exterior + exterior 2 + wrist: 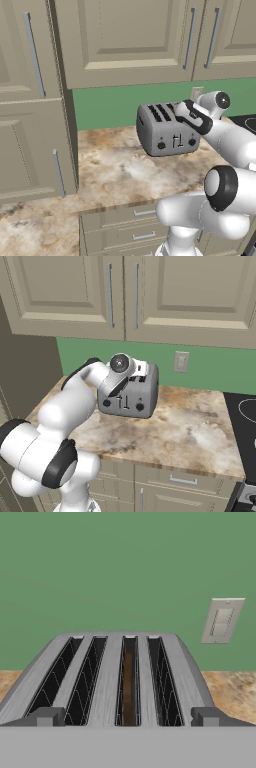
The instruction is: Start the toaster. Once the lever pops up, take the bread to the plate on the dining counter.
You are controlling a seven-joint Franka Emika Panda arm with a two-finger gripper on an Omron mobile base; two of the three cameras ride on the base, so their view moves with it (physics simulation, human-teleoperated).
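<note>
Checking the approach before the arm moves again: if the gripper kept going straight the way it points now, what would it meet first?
Probably the top of the toaster, near the slot holding the bread. The gripper, jaws open, looks low along the slots; the green wall lies beyond. Depth is unclear.

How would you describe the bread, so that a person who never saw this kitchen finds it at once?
Find the marbled worktop under the green wall, where a grey four-slot toaster stands. Look down into its slots from above: the bread is the thin brown slice in the third slot from the left in the hand view. The other three slots look dark and empty.
</note>
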